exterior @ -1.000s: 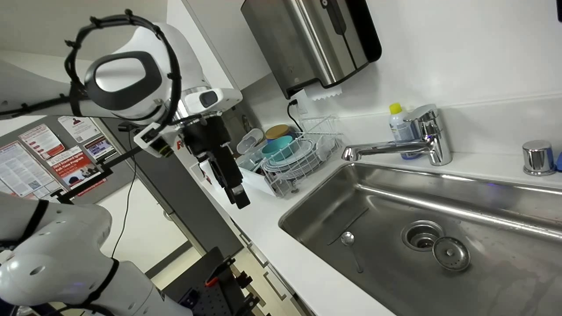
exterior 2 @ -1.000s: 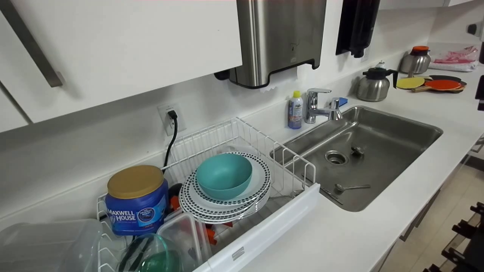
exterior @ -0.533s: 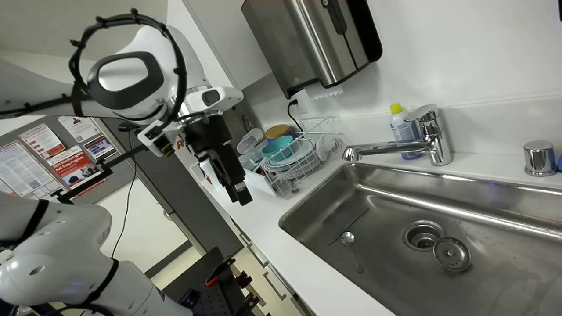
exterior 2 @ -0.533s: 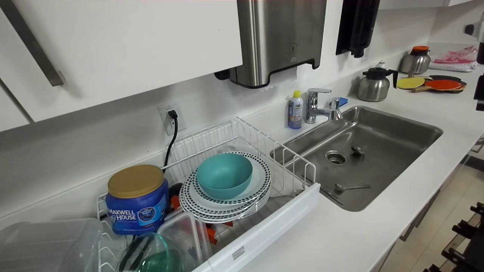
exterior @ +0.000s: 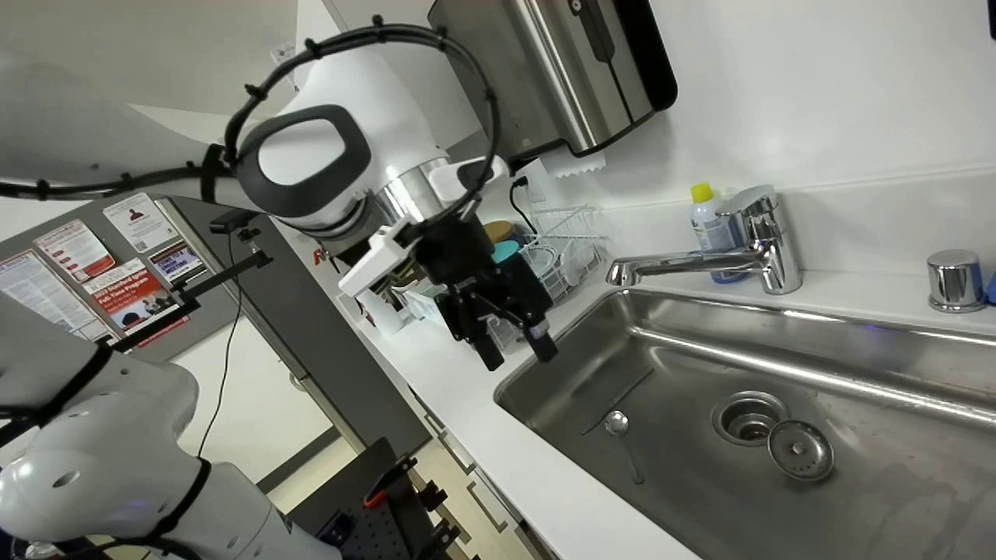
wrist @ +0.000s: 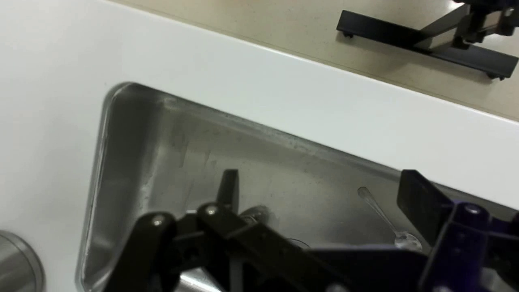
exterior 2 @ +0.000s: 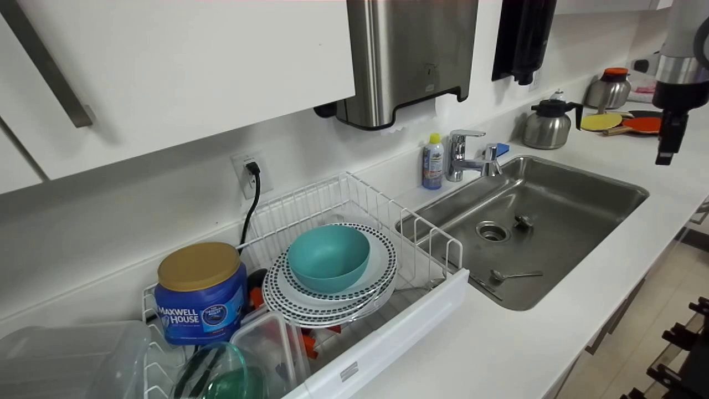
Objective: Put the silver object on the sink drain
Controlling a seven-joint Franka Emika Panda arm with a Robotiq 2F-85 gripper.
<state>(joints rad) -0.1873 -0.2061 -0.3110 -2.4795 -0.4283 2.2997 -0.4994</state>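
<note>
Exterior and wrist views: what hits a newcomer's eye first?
Likely the white arm across the left of an exterior view, its gripper open and empty in midair. Then the teal bowl, vivid on stacked plates in the dish rack. In the steel sink, a round silver strainer sits beside the drain, not in it.

A teal bowl [exterior 2: 328, 258], white plates [exterior 2: 337, 308] with dark-dashed rims [exterior 2: 390, 256], a blue canister [exterior 2: 202, 313] with golden-brown lid [exterior 2: 199, 266] and a silver strainer [exterior: 800, 449] color my remote view, alongside the black gripper [exterior: 517, 354] I operate.
</note>
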